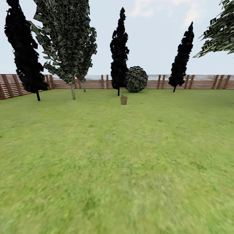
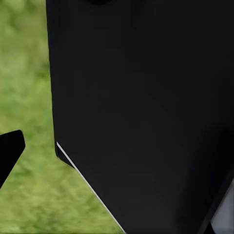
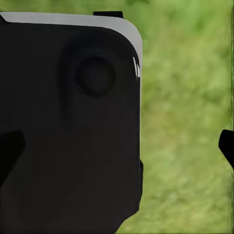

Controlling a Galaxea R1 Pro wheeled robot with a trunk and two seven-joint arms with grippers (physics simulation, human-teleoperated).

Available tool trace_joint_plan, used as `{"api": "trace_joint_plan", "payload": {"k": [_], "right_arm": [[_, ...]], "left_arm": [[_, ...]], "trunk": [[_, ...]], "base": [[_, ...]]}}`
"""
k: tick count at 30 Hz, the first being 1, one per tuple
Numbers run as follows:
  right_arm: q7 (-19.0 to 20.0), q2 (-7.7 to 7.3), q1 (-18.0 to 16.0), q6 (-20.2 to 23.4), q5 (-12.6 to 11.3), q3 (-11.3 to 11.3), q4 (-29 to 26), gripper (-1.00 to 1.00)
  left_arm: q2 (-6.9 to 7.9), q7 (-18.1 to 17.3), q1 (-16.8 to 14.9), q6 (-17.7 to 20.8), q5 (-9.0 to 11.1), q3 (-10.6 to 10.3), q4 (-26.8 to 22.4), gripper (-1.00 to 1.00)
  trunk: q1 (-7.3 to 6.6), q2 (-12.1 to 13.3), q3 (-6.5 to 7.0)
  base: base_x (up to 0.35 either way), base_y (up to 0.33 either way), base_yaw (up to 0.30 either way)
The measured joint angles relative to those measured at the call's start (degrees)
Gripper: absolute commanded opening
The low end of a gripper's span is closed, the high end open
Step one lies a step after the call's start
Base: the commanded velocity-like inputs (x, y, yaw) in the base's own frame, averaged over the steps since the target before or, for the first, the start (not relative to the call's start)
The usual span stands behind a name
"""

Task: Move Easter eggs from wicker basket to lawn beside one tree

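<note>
A small brown woven wicker basket [image 1: 123,99] stands far off at 12 o'clock on the mottled green lawn [image 1: 117,162], near a pale-trunked grey-green tree [image 1: 72,42]. I cannot tell how either arm's jaws stand.

The wicker basket [image 1: 123,99] sat way off on the lawn [image 1: 117,162] — tiny, brown, upright, just in front of a black tree. A pale-trunked tree [image 1: 72,87] stood off to its left — eggs too far to spot.

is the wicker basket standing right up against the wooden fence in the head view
No. The wicker basket stands out on the lawn, with a strip of grass between it and the fence behind.
</note>
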Motion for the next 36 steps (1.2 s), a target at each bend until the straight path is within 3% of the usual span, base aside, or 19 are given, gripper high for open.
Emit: {"api": "trace_joint_plan", "payload": {"k": [36], "right_arm": [[0.1,-0.17,0.0,-0.08,-0.12,-0.08,0.0,1.0]], "left_arm": [[0.0,-0.16,0.0,0.16,-0.07,0.0,0.0,1.0]], "trunk": [[0.0,0.0,0.0]], "base": [[0.312,-0.194,0.056]]}}
